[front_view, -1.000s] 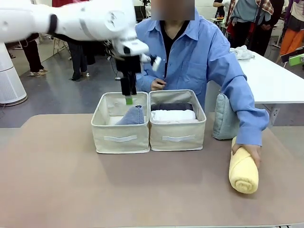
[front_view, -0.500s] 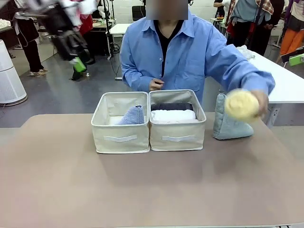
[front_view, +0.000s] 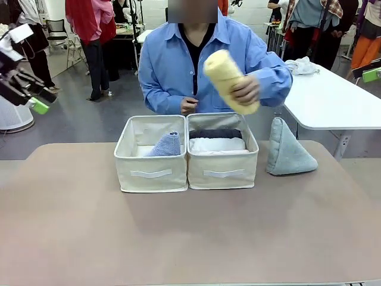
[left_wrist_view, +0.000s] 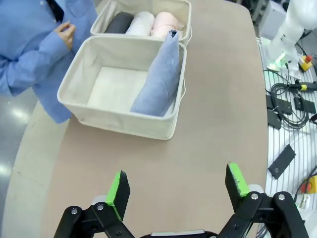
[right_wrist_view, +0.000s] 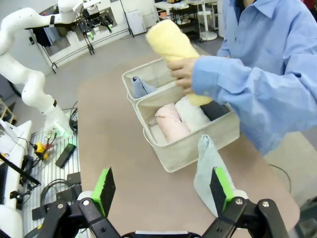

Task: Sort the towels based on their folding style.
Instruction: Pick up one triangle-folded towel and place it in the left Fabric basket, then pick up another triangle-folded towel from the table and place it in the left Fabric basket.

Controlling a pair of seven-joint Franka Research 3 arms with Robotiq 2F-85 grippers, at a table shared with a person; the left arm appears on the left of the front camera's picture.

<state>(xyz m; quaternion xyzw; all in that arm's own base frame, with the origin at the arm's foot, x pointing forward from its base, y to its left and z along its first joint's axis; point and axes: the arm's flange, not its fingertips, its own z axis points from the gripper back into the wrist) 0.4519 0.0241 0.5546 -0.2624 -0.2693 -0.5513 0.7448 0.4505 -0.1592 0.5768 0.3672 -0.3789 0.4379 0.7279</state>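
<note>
Towels are being sorted by shape on the bench (front_view: 190, 238), where two beige fabric bins stand touching side by side. A person (front_view: 172, 65) in a blue shirt, at the far side, holds the yellow rolled towel (front_view: 231, 81) in one hand (front_view: 247, 90), tilted in the air above the right-hand bin (front_view: 223, 170). That bin already carries the white roll (front_view: 217, 145), the dark grey roll (front_view: 215, 134) and the pink roll (right_wrist_view: 171, 124) lying side by side, so the yellow one looks bound for the same place: rolls with rolls.

The left-hand bin (front_view: 151, 167) holds the light blue cone towel (front_view: 165, 145), point up, leaning at the wall next to the other bin. The grey-green cone towel (front_view: 287, 154) stands upright on the bench just beside the right-hand bin, outside both. By its shape it belongs with the blue cone and is not yet sorted.

The left pincer (left_wrist_view: 177, 183) hangs with jaws spread wide and empty, up beyond the bench's left end, likely to keep out of the person's reach. The right pincer (right_wrist_view: 163, 187) is likewise spread wide and holds nothing, looking down on the grey-green cone, the towel nearest to it.
</note>
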